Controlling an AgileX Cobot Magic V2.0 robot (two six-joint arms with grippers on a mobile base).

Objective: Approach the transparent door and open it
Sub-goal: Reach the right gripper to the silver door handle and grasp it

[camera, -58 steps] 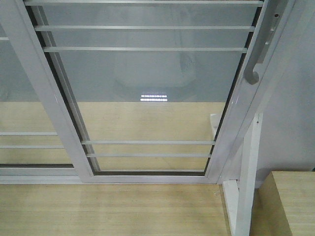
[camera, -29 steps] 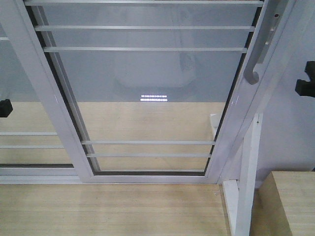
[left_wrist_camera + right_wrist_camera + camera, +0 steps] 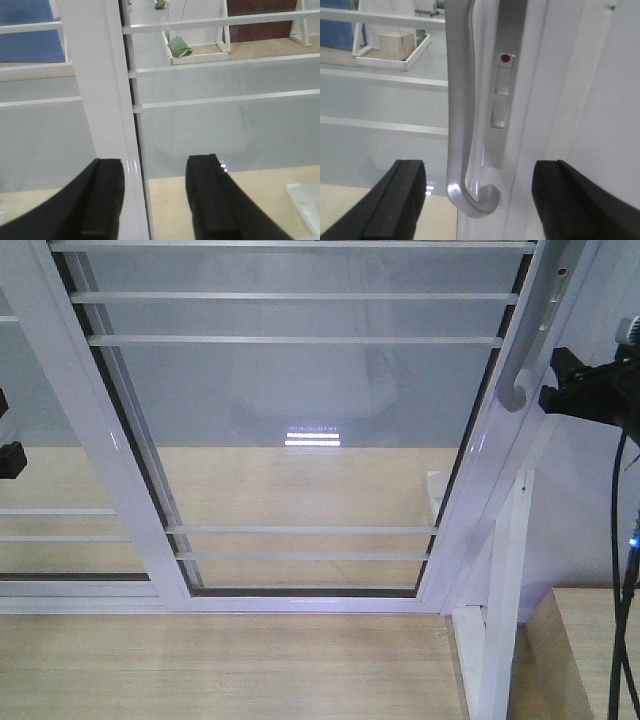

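Straight ahead of our right gripper [image 3: 479,197] stands the pull handle [image 3: 457,100] of the transparent door [image 3: 300,400], upright and framed between our spread jaws. Our left gripper [image 3: 152,197], also spread, sits well apart from that handle.

Lab-like mock-up room: transparent door [image 3: 300,390], white frame rigs [image 3: 200,57], wood floor [image 3: 250,660].

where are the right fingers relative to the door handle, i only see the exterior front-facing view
Observer: Right wrist view: the right gripper is open, the curved grey handle framed between its fingers, not gripped.
Operator: anything else on that stile
Observer: A slim latch slot beside the handle, red dot at its top.
Operator: and the left arm
Observer: The left gripper is open too, facing a white frame stile.
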